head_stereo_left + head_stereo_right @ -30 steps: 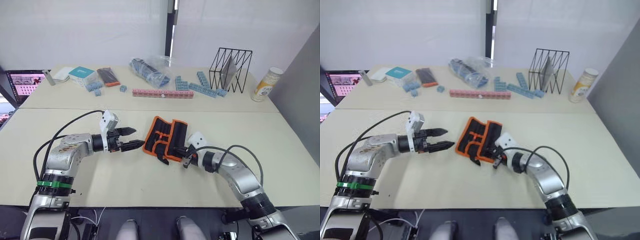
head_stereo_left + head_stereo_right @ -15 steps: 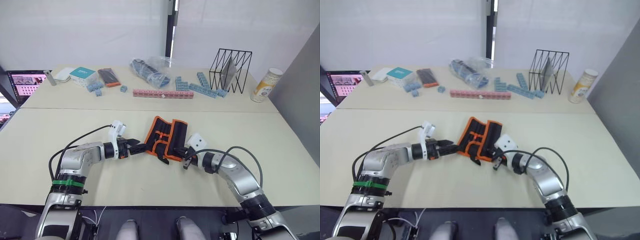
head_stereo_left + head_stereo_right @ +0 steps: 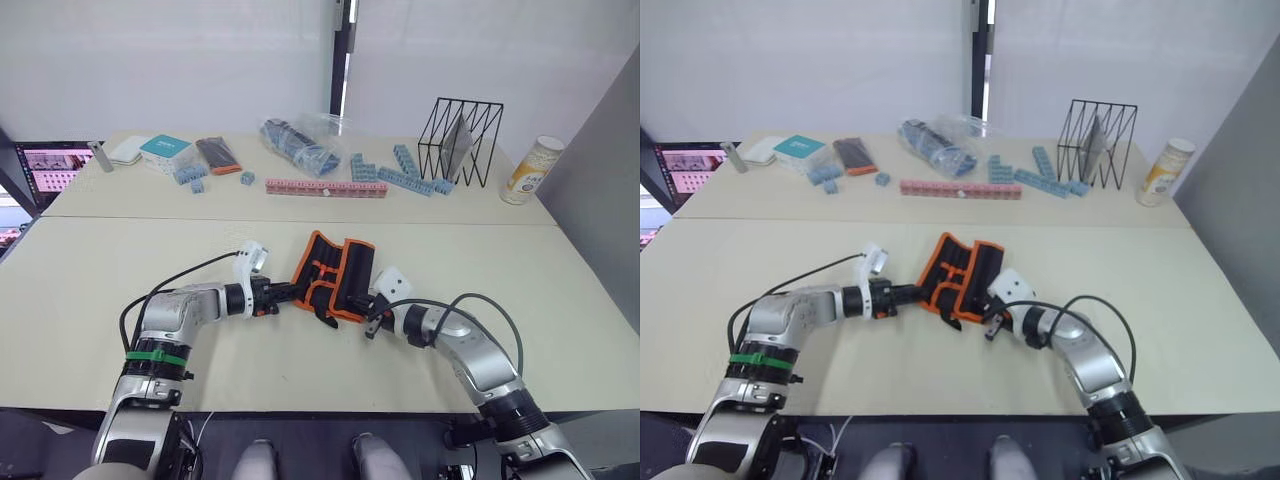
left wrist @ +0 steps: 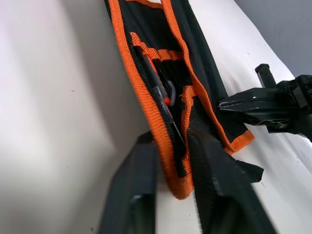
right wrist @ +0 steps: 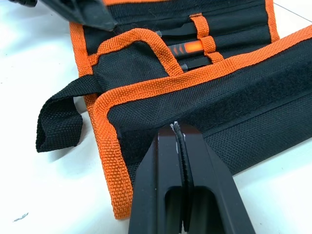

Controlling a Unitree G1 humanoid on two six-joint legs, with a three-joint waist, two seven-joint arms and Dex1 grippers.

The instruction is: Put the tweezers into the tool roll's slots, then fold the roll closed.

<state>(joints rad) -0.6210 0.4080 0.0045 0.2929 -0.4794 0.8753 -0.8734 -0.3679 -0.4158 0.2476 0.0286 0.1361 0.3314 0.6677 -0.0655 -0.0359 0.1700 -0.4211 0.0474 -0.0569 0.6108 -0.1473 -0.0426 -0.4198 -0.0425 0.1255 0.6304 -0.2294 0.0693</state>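
The tool roll, black fabric with orange trim, lies partly folded at the table's middle, a short black loop at its near end. Slim black tweezers sit tucked under an orange strap inside it. My left gripper is at the roll's left edge, shut on the orange-trimmed border, one finger on each side of it. My right gripper is shut, with its tips resting on the roll's right flap near the orange hem.
Along the far side stand a teal box, a black-and-orange flat case, a plastic bag, a pink block strip, blue blocks, a wire basket and a bottle. A screen sits far left.
My left arm has reached right to the roll's left edge, and its gripper has gone from wide open to shut on the border. The right arm has stayed put.
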